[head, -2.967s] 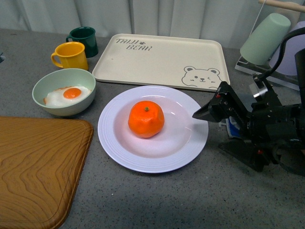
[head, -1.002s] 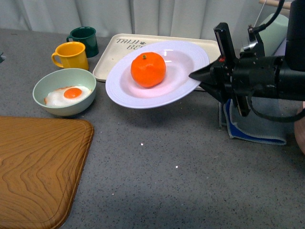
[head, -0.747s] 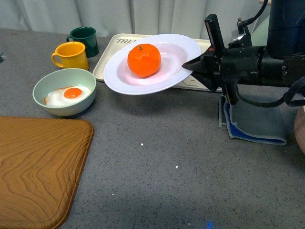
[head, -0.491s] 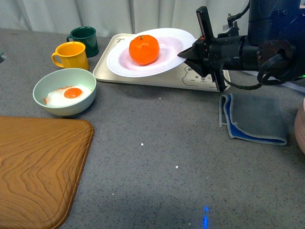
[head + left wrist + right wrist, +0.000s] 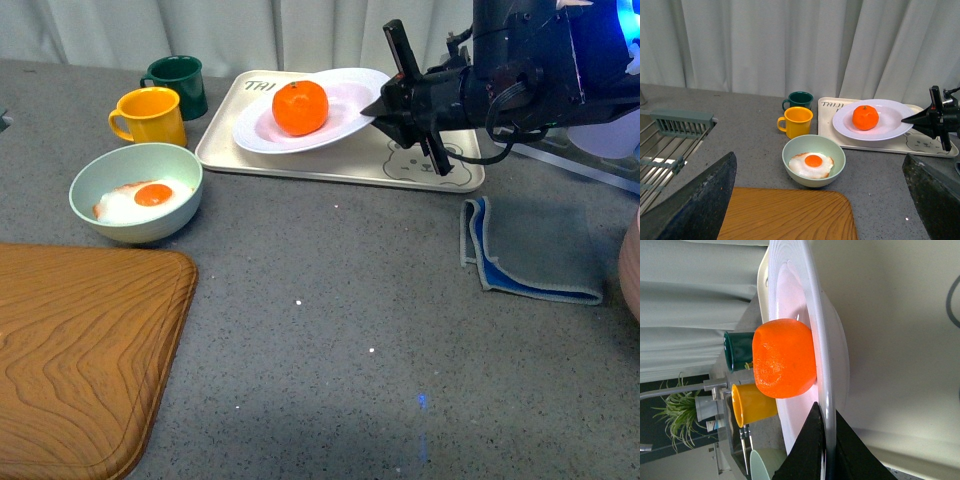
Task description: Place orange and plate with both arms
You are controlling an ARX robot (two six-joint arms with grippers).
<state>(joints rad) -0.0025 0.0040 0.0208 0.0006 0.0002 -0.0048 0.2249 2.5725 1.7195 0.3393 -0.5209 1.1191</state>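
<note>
Only close-up: right pincer (image 5: 826, 415) astride plate (image 5: 837, 355) rim.

Bright orange mandarin (image 5: 300, 107) on white ridged plate (image 5: 345, 115), cream bear-printed tray (image 5: 330, 155).

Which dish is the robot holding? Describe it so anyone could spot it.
Find the cream bear tray at the back. Just over it is the plate, its rim pinched by the right gripper. Unlike the green bowl with the egg, it is white, wide and carries the orange.

Grey counter (image 5: 350, 330) bears tray (image 5: 320, 163), bowl (image 5: 112, 226), yellow mug (image 5: 152, 117), green mug (image 5: 178, 84), board (image 5: 80, 350), cloth (image 5: 535, 250).
</note>
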